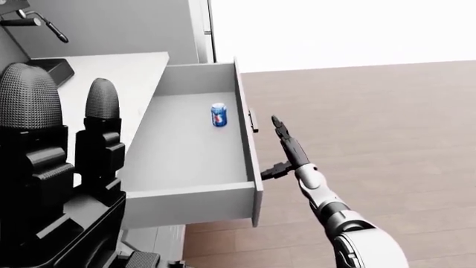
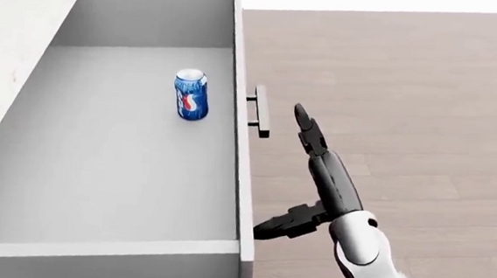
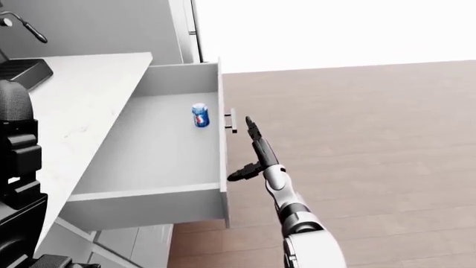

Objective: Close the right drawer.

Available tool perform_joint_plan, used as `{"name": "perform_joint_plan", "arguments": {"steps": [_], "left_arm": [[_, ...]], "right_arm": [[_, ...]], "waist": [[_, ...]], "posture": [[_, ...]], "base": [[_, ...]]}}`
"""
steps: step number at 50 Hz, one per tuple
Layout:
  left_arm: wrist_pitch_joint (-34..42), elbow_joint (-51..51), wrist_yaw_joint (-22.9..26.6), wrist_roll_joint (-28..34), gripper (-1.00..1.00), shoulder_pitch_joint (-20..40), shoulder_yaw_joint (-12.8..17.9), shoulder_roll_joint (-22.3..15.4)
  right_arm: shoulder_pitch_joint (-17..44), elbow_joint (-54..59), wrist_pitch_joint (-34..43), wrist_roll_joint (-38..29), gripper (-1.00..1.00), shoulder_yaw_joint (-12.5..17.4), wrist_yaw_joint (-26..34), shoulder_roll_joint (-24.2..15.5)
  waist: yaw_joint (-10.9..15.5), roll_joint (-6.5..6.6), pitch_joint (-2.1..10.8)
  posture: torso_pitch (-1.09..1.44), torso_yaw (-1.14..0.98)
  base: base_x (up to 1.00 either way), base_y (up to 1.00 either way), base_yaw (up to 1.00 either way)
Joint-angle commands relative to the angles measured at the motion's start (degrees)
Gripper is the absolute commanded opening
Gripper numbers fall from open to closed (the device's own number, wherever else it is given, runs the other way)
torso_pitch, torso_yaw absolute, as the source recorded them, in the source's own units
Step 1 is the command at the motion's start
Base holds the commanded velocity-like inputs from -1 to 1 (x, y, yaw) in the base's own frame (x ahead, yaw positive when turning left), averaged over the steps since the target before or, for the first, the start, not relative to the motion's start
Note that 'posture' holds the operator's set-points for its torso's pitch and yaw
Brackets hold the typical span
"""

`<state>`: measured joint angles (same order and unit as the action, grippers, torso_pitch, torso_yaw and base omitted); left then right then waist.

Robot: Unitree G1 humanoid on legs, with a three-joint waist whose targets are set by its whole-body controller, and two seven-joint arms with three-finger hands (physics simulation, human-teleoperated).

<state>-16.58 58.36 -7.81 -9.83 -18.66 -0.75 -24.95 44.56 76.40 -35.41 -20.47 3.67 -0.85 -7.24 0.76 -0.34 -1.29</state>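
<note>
The right drawer (image 2: 123,170) stood pulled far out from under the table (image 1: 111,78), its face running down the middle of the head view with the handle (image 2: 262,111) sticking out toward the wooden floor (image 2: 410,91). A blue soda can (image 2: 191,95) stood upright inside, close to the face and the handle side. The right robot hand (image 2: 303,176) was spread — long fingers (image 2: 306,126) pointing up the view just beside the handle, thumb angled toward the drawer face near its lower end — and pinching nothing. Whether the thumb touched the face was hard to tell.

The main risk seemed to be the push point. Pressing with the thumb low on the face, away from the handle, could rack the drawer sideways and jam it. A fingertip could also slide past the handle and catch behind it. A hard shove would likely tip the can and send it rolling.

The left robot hand (image 1: 44,145) hung dark and close at the left-eye view's left edge — its fingers upright, apparently holding nothing.
</note>
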Motion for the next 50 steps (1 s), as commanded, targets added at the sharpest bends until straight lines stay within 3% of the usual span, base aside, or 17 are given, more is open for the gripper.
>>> {"name": "perform_joint_plan", "arguments": {"steps": [1,27,50], "left_arm": [[-1.04,1.62,-0.55,-0.17,1.0,0.27,0.57,-0.49],[-1.16,1.62,-0.42,-0.23,1.0,0.15,0.63,-0.4],[-1.09,1.62,-2.67,-1.61,1.0,0.75,1.49,-2.91]], "right_arm": [[1.63,-1.5,-2.49,-1.33,1.0,-1.14,2.02,1.32],[2.7,-1.43,-1.91,-3.78,1.0,-2.67,2.34,6.05],[2.61,-1.44,-1.96,-5.63,1.0,-3.74,2.52,8.54]], "waist": [[0.36,0.12,0.96],[0.15,0.47,0.84],[0.07,0.78,0.79]], "posture": [[0.0,0.0],[0.0,0.0],[0.0,0.0]], "base": [[0.0,0.0,0.0],[0.0,0.0,0.0],[0.0,0.0,0.0]]}}
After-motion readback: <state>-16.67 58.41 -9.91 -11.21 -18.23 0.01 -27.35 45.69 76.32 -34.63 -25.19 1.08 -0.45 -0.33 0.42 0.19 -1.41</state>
